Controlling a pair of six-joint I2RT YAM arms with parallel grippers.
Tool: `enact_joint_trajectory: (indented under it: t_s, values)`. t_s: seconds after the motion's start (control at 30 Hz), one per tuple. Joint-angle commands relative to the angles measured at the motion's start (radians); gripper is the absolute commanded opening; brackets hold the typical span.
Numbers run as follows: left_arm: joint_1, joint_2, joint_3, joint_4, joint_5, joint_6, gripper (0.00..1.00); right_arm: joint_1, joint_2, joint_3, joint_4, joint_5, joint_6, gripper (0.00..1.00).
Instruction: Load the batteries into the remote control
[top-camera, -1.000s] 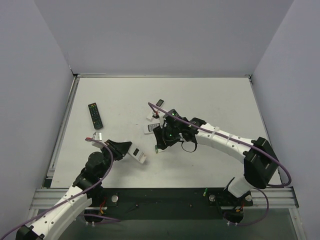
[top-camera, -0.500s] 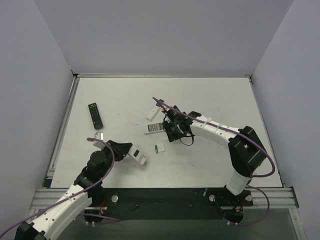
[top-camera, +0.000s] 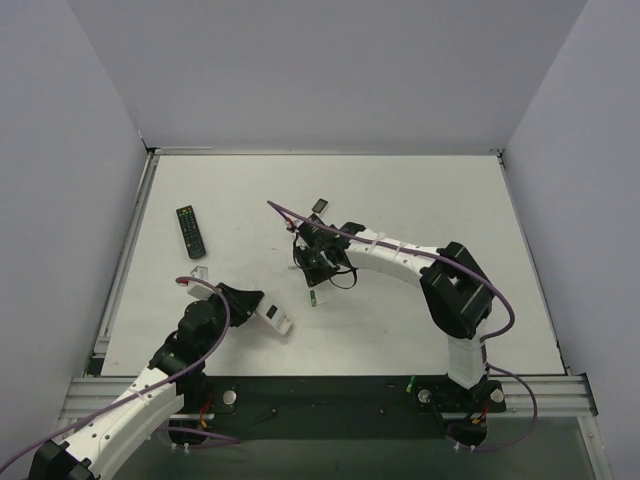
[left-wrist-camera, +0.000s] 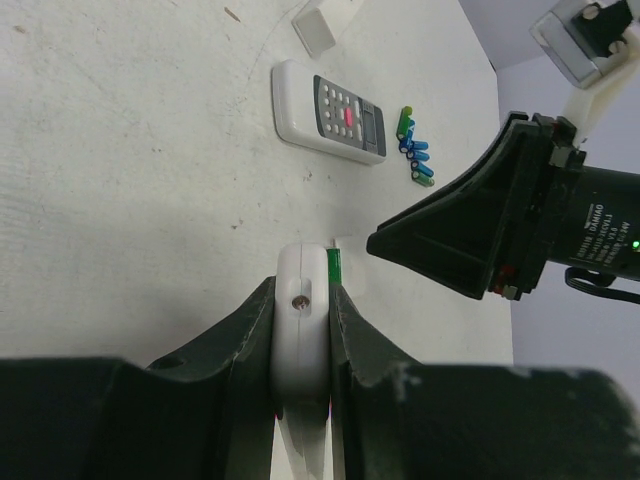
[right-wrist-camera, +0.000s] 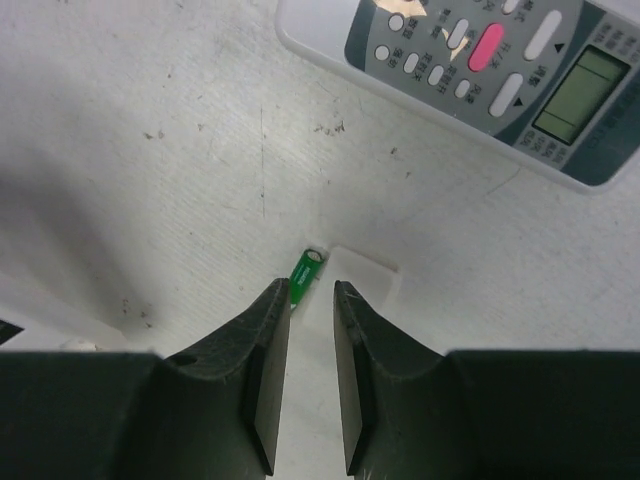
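Batteries lie in a loose little heap of green and blue cells, well beyond the left gripper's fingertips and past the white remote with grey screen; one green battery lies apart on the table, just ahead of one fingertip of the right gripper, with a small white piece just beside it off the other tip; the right fingers stand close together with a narrow gap and nothing in it; the left fingers are pinched on the remote control, held edge-on by its two faces. From where I stand the cell looks light, hard and smooth, so I'd expect it to roll or squirt out of a skewed grip; best taken across the middle of its barrel, fingers square to its length; the remote looks like stiff, light plastic, safe to clamp firmly.
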Motion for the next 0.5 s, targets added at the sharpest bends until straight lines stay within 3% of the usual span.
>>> enact_joint_trajectory:
  t_s: [0.0,0.47]
  values:
    - [0.005,-0.013,-0.082,0.01,-0.005,-0.009,0.0,0.015,0.052,0.063,-0.053,-0.027,0.038,0.2]
    - [0.005,-0.028,-0.088,0.005,0.0,-0.015,0.0,0.067,0.134,0.089,-0.102,0.006,-0.009,0.19]
